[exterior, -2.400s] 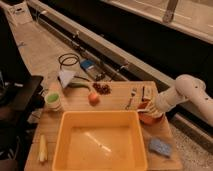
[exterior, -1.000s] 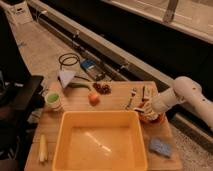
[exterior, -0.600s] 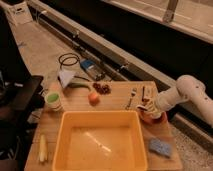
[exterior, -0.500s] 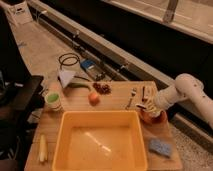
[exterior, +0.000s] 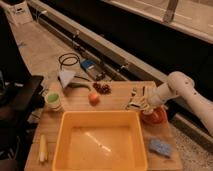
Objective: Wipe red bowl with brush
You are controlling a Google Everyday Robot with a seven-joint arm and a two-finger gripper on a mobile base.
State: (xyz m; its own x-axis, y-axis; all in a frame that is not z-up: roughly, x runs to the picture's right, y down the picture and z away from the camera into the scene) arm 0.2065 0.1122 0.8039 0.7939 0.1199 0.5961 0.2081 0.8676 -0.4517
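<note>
The red bowl [exterior: 156, 116] sits on the right side of the wooden table [exterior: 116, 103], partly covered by my arm. My gripper [exterior: 141, 104] is at the end of the white arm [exterior: 181, 88] that reaches in from the right, low over the bowl's left rim. A slim dark brush [exterior: 143, 92] stands out as a straight stick just behind the gripper, next to a grey fork [exterior: 133, 94]. I cannot tell whether the gripper holds the brush.
A big yellow-orange tub [exterior: 59, 137] fills the table's front middle. A blue sponge [exterior: 160, 147] lies front right. An orange fruit [exterior: 93, 98], dark grapes [exterior: 102, 88], a green cup [exterior: 53, 100] and a yellow item [exterior: 42, 148] lie to the left.
The gripper and forearm have shifted to the left. The bowl, fork and other things have stayed in place.
</note>
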